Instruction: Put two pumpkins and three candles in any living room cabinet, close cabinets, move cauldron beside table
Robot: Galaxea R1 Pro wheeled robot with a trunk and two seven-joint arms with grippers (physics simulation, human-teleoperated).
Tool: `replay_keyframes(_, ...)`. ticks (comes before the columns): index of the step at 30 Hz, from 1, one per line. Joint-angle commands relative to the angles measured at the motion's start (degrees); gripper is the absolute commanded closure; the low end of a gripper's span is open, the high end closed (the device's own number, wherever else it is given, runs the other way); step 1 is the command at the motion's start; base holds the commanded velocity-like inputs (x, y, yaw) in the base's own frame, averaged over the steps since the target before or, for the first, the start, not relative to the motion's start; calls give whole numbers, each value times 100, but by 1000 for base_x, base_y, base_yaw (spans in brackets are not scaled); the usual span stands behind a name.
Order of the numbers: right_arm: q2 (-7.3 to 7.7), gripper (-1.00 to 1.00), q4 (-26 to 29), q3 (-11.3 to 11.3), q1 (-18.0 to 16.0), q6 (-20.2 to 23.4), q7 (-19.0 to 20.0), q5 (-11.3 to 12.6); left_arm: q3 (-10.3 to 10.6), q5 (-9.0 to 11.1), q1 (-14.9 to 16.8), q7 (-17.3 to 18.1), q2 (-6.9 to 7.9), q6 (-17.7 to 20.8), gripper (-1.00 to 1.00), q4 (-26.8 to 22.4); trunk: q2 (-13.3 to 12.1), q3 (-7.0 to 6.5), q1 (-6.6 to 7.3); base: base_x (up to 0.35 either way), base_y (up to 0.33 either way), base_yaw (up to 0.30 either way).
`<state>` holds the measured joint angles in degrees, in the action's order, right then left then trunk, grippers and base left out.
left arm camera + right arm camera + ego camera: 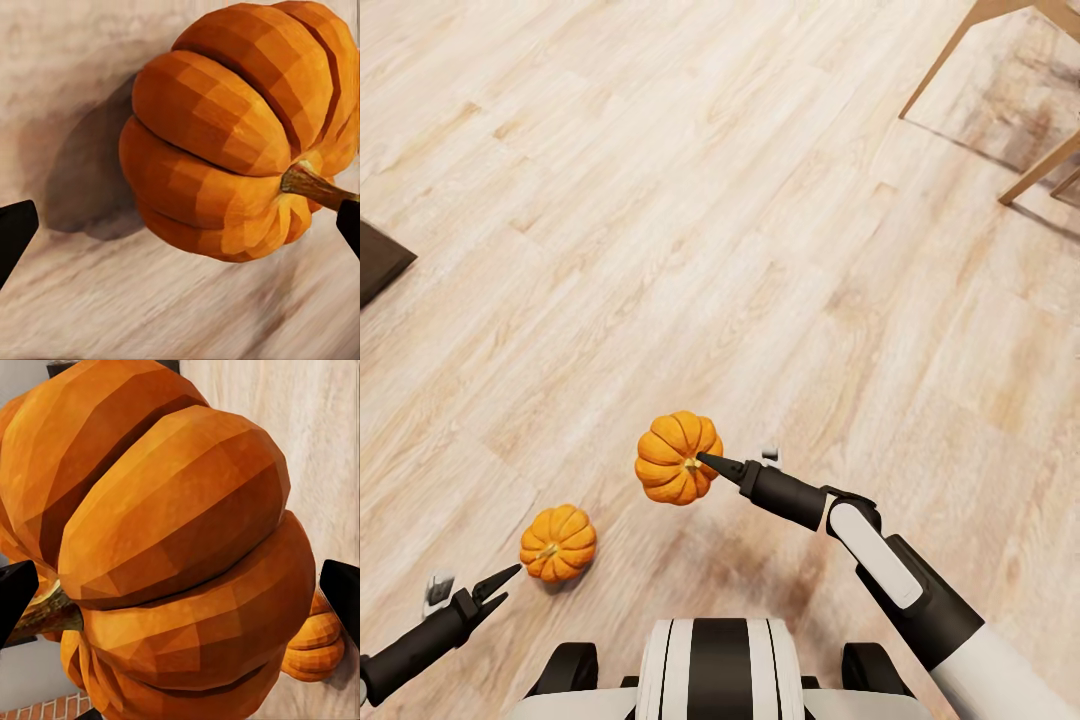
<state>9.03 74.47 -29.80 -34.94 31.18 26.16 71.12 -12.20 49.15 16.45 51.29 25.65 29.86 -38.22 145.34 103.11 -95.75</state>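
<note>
Looking down from the head view, two pumpkins are counted. One pumpkin (679,457) is held up off the floor (660,200) at the tip of the right gripper (712,463), whose dark fingers are closed on it near the stem. The second pumpkin (558,542) lies on the light wood planks, stem up, just beside the left gripper (500,588). The left fingers are parted in a narrow V and hold nothing; the tips are close to this pumpkin, though contact cannot be judged. At the upper right corner, pale wooden legs (960,45) of some furniture are seen, and a dark brown corner (380,260) shows at the left edge. The robot's black-and-white trunk (715,665) is seen at the bottom.

From the left wrist view, one pumpkin (225,142) is seen lying on the floor (150,300) with its brown stem (315,187) toward the right edge of the view and a shadow cast beside it. Two dark fingertips (15,232) are seen at opposite edges, spread apart, with the pumpkin between and beyond them.

From the right wrist view, the held pumpkin (172,547) is seen very close between two black fingertips (341,592), its stem (45,615) lying against one of them. Part of the other pumpkin (315,649) is seen behind it on the floor (300,435). A strip of red brick (45,709) shows in one corner.
</note>
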Motion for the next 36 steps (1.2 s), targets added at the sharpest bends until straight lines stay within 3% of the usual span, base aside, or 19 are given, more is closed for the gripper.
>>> replay_keyframes(1,4,100,-2,-8,-4,20,3,47,-7,34,-1,4,1,46,-100,-2,1,2,0,42,-156,0)
replay_keyframes(36,2,100,-20,-8,-4,20,3,45,-11,39,-1,4,1,46,-100,7,1,2,0,46,-35,0)
